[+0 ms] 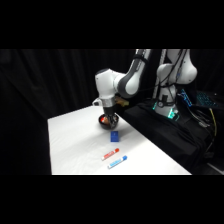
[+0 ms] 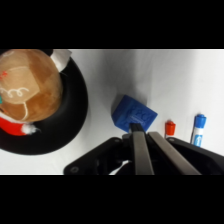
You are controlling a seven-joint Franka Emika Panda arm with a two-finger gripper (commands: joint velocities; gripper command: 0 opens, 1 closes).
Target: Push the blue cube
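The blue cube is seen in the wrist view lying on the white table directly ahead of the gripper, whose two fingers are drawn together with no gap showing between them; their tips only appear to meet the cube's near lower edge, and nothing is held between them. In the side view the cube is found just below and slightly to the near right of the gripper, which comes down from above.

The cube is roughly cubic, so no clear long axis can be made out. In the wrist view it sits turned, one corner pointing towards the fingers and another towards the right.

A black bowl is seen to the left of the cube in the wrist view, holding a round brown stuffed toy with red and white parts. To the right of the cube, two marker pens lie side by side: a red-capped one and a blue-capped one. In the side view these pens lie nearer the camera than the cube, and the bowl lies just beyond it, partly hidden by the gripper.
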